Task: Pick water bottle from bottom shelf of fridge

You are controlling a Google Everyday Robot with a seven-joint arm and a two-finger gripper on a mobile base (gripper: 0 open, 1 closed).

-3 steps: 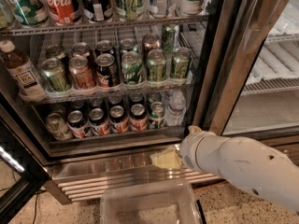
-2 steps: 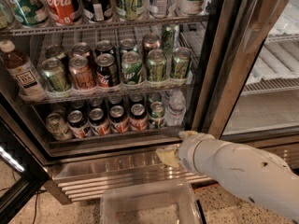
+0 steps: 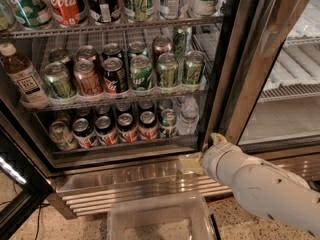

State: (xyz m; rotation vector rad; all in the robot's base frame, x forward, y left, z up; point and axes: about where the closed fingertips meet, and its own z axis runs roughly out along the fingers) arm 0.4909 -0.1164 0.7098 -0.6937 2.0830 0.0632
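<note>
Only one water bottle (image 3: 188,115) stands on the bottom shelf (image 3: 125,146) of the fridge (image 3: 235,59), at the right end of a front row of six soda cans (image 3: 126,127). Below it, the single gripper (image 3: 191,164) hangs before the louvred base (image 3: 125,184), apart from the bottle. It is partly open.

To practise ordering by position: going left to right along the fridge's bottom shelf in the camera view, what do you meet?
Soda cans → green can → water bottle; the gripper lies below the bottle, before the louvred base.
</note>
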